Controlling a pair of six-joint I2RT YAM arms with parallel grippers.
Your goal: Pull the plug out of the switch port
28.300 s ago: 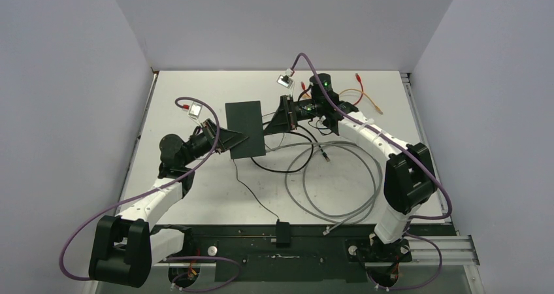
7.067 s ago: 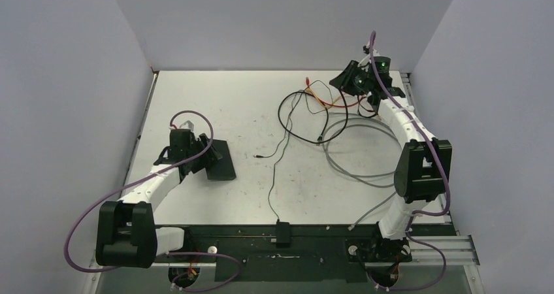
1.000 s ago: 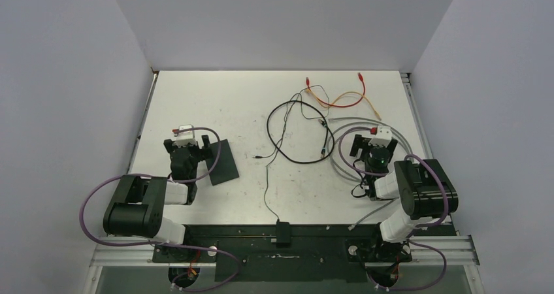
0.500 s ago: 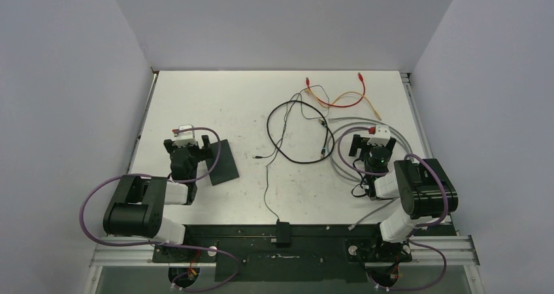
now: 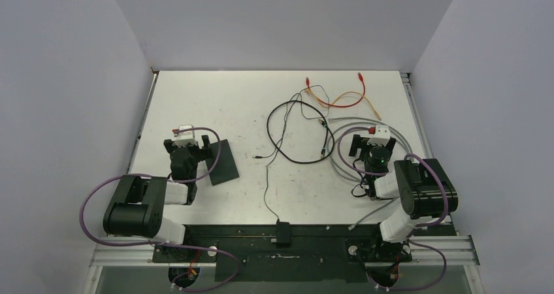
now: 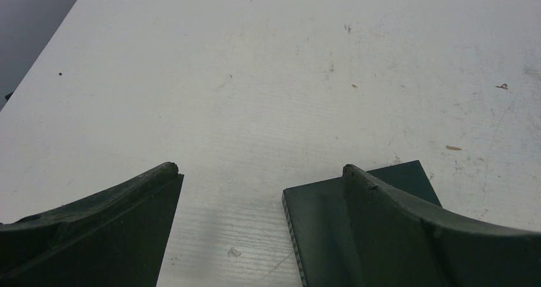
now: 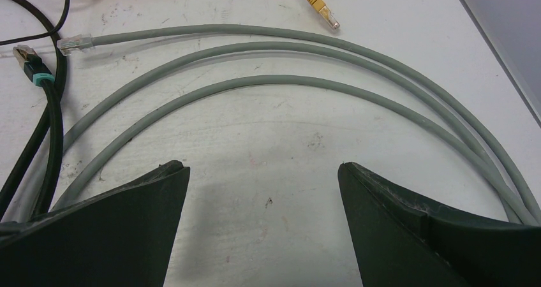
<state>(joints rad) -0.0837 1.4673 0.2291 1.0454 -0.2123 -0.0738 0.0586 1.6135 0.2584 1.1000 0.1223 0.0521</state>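
The switch [image 5: 223,164] is a flat matte-black box lying on the white table at the left. No cable runs into it in the top view. My left gripper [image 5: 189,139] stands open, its right finger over the switch's [image 6: 319,226] far left corner and bare table between the fingers [image 6: 259,168]. A black cable's plug with a teal collar [image 7: 29,60] lies loose on the table [image 5: 325,149]. My right gripper [image 5: 371,138] is open over bare table [image 7: 259,166], inside the grey cable's arc. I cannot tell which loose plug is the task's plug.
A looped black cable [image 5: 295,161] lies mid-table. A grey cable [image 7: 287,80] with a clear plug [image 7: 75,43] curves round the right gripper. Red and orange cables [image 5: 340,99] lie at the back. A small black block [image 5: 283,232] with a thin wire sits at the near edge.
Nothing has moved in the last second. Long before, both grippers were at the switch with cables beside it. Now the cables lie to the right and both arms are folded back.
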